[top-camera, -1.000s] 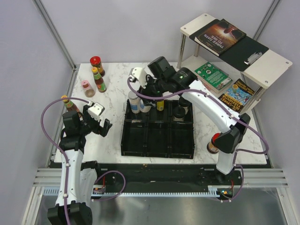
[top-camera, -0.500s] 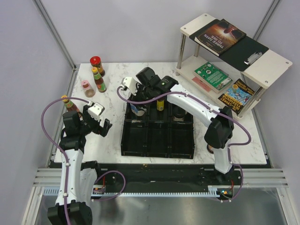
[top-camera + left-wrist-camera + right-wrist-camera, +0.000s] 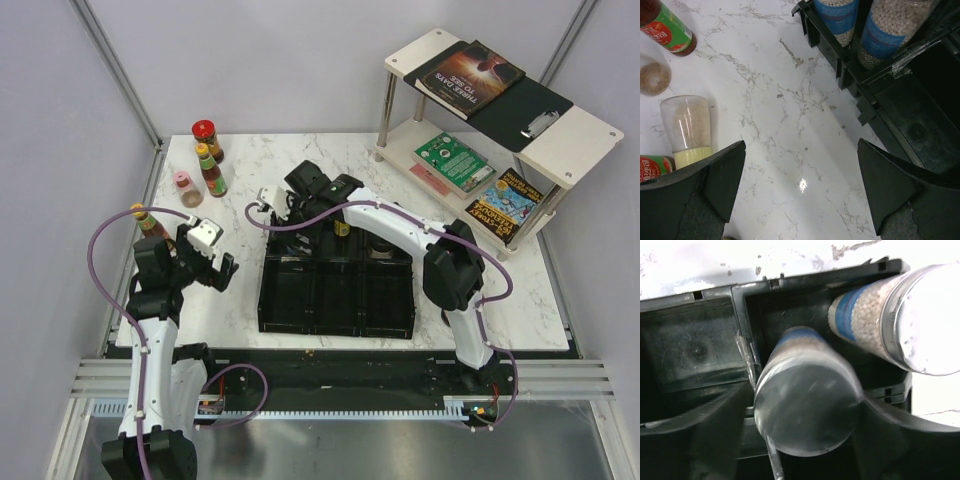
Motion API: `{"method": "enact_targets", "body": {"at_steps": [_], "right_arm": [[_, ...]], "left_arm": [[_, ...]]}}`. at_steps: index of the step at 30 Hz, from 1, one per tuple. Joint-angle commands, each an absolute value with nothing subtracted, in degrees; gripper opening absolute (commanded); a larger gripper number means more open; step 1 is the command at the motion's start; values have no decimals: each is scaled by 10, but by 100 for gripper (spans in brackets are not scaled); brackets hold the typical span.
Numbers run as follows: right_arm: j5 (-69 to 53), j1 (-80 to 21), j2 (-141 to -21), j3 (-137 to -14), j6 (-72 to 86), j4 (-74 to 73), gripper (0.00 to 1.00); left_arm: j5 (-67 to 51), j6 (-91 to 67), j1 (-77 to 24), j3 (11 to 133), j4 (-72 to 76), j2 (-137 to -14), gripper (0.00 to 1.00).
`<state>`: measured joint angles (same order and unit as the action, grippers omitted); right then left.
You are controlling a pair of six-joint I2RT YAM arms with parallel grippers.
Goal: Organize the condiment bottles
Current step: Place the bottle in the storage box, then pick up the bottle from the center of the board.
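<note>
The worktop (image 3: 790,115) is white marble veined in grey, glossy enough to carry a spot of glare. On it sits a black tray (image 3: 335,300) of square compartments with thin walls, scuffed inside. At the tray's far-left corner are two clear cylindrical jars, each packed with small white pellets, banded with a blue label and capped in dull silver metal. The first jar (image 3: 805,390) has the second jar (image 3: 920,320) just beside it, toward the tray's outer wall. The right pincer (image 3: 807,412) straddles the first jar from above, with a dark finger at each flank of the lid. Whether the fingers press the jar or stand just clear of it cannot be told (the lid is blurred). The left pincer (image 3: 801,150) hangs spread wide over bare marble and holds nothing. The tray is on one side of it. On the other are a red sauce bottle (image 3: 665,27) with a green label and a clear shaker (image 3: 686,127) of pale powder with a cream cap. Farther back on the worktop stand a red-capped jar (image 3: 205,135) and a pink-lidded shaker (image 3: 185,187). Against a second ago, the right arm has swung leftward over that corner of the tray and now hides from the overhead view the jars it showed then. The left arm has not shifted.
</note>
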<state>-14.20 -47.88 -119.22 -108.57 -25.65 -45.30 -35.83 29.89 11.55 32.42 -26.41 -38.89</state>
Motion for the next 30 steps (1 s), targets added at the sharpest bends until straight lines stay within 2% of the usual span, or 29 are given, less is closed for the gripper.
{"method": "enact_targets", "body": {"at_steps": [1, 3, 6, 10, 14, 24, 30], "right_arm": [[-167, -477, -1170, -1078, -286, -476, 90], [-160, -477, -1155, -1076, -293, -478, 98], [-156, -476, -1118, -1077, -301, -492, 98], [-149, -477, -1036, -1055, -316, -499, 98], [-124, -468, -935, -1013, -340, -497, 98], [-147, -422, -853, -904, -325, -479, 98], [-145, -404, -824, -868, -327, -477, 98]], "left_arm": [[-342, 295, 120, 318, -236, -390, 100], [-338, 292, 120, 318, -233, -388, 99], [-298, 280, 123, 328, -230, -382, 100], [-152, 267, 134, 343, -215, -375, 99], [-106, 263, 151, 370, -229, -377, 99], [-79, 268, 172, 446, -275, -366, 100], [-169, 294, 275, 467, -320, -374, 99]]}}
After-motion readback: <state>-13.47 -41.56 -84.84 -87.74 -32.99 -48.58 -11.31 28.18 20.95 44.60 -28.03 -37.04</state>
